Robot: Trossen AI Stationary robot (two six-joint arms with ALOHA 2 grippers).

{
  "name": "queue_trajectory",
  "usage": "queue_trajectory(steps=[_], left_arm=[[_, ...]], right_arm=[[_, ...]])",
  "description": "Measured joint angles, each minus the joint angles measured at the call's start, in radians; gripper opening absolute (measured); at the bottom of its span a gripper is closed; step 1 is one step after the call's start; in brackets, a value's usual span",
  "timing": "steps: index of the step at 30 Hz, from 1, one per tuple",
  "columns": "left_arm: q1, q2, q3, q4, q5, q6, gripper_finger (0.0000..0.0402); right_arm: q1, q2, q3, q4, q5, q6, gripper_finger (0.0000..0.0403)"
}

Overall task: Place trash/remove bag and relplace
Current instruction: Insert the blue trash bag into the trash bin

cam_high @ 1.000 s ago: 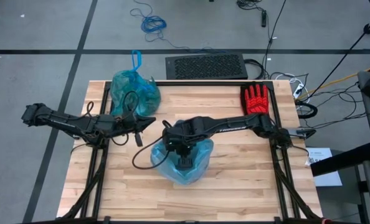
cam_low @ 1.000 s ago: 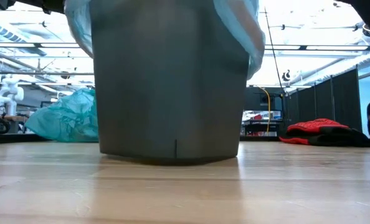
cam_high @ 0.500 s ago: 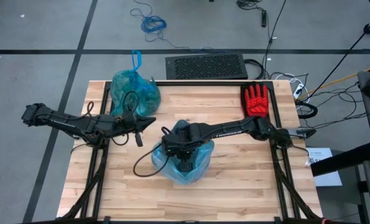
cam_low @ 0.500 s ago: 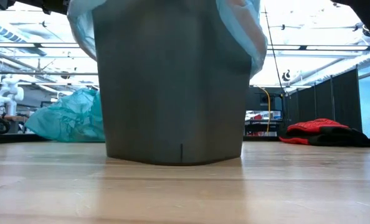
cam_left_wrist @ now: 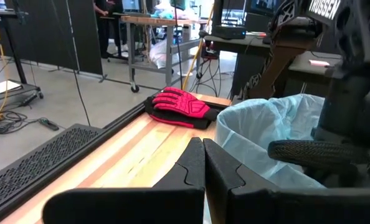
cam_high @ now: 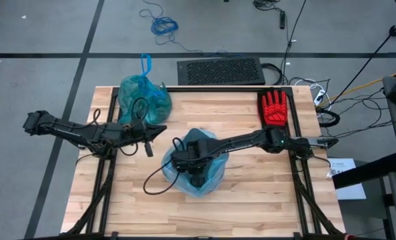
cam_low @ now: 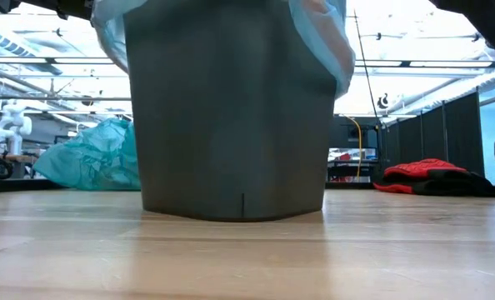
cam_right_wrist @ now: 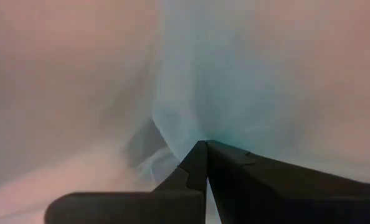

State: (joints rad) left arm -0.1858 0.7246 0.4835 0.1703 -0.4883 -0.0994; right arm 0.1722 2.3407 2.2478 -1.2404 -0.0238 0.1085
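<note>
A grey bin stands at the table's middle, lined with a pale sky-blue bag whose edge drapes over the rim. My right gripper is shut and reaches down inside the bin, its tips against the pale plastic. The teal-green bag, knotted at its top, rests on its bottom at the table's far left; it also shows in the low view. The trash is hidden. My left gripper is shut and empty, left of the bin, and also shows in its wrist view. My right gripper presses its shut fingertips against the inner face of the pale blue bag, inside the bin. It comes from above, pointing down. Creases in the plastic run to the tips. Whether a fold is caught between the fingers, I cannot tell.
A red glove lies at the table's far right; it also shows in the left wrist view. A black ridged mat lies on the floor beyond the far edge. Bare wood lies near the front edge.
My right gripper has gone a little toward the table's near edge and deeper into the bin, still shut. The bin has slid slightly toward the table's right. The left arm has kept still.
</note>
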Motion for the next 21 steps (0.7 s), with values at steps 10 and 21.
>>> queue_trajectory(steps=[10, 21], left_arm=[[0.000, 0.000, 0.000, 0.001, 0.000, 0.000, 0.0000], [0.000, 0.000, 0.000, 0.006, 0.000, -0.001, 0.0000]], right_arm=[[0.000, 0.001, -0.096, 0.062, 0.000, -0.007, 0.0000], [0.000, 0.001, -0.137, 0.105, 0.000, -0.013, 0.0000]])
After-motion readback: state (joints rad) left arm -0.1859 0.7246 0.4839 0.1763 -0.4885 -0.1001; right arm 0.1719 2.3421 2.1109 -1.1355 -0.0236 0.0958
